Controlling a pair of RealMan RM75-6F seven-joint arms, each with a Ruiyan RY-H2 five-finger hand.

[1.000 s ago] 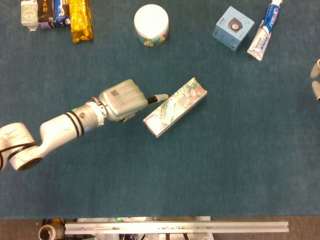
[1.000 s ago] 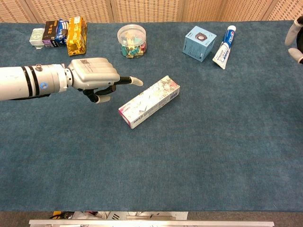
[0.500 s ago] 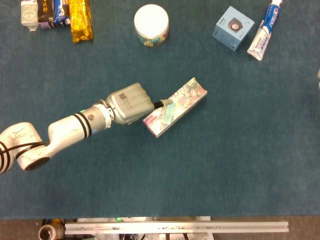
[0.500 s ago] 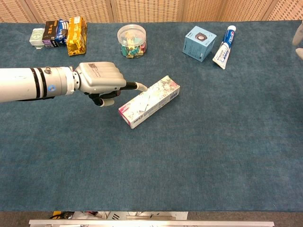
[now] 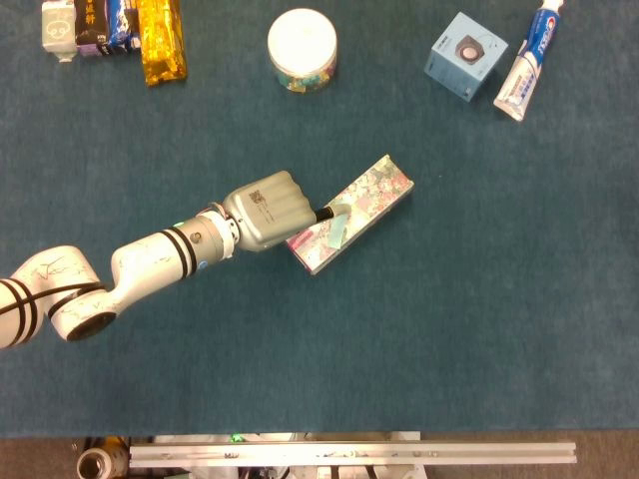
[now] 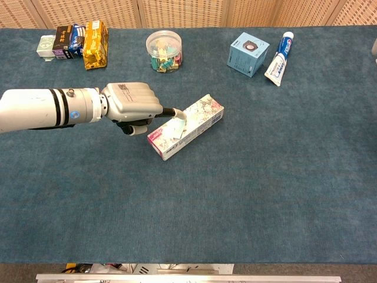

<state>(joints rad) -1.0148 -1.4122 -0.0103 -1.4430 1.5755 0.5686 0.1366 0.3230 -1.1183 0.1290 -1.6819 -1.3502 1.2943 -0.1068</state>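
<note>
A long floral-patterned box [image 5: 361,205] lies slantwise on the blue cloth, also seen in the chest view as box [image 6: 197,121]. My left hand [image 5: 268,210] sits at its near-left end, fingers mostly curled in. One outstretched finger [image 6: 178,119] lies on the box's top face. The rest of the hand [image 6: 131,103] stays beside the box and grips nothing. Only a pale sliver of my right hand [image 6: 375,54] shows at the right edge of the chest view.
At the back stand a round clear jar with a white lid [image 5: 302,48], a light blue box [image 5: 465,56], a toothpaste tube [image 5: 528,62], and at back left a gold packet [image 5: 161,40] beside small cartons [image 5: 88,24]. A metal rail [image 5: 349,454] runs along the front edge.
My left hand moved right toward the floral box, and its outstretched finger now lies on the box top. My right hand has drawn away to the right, almost out of both views.
</note>
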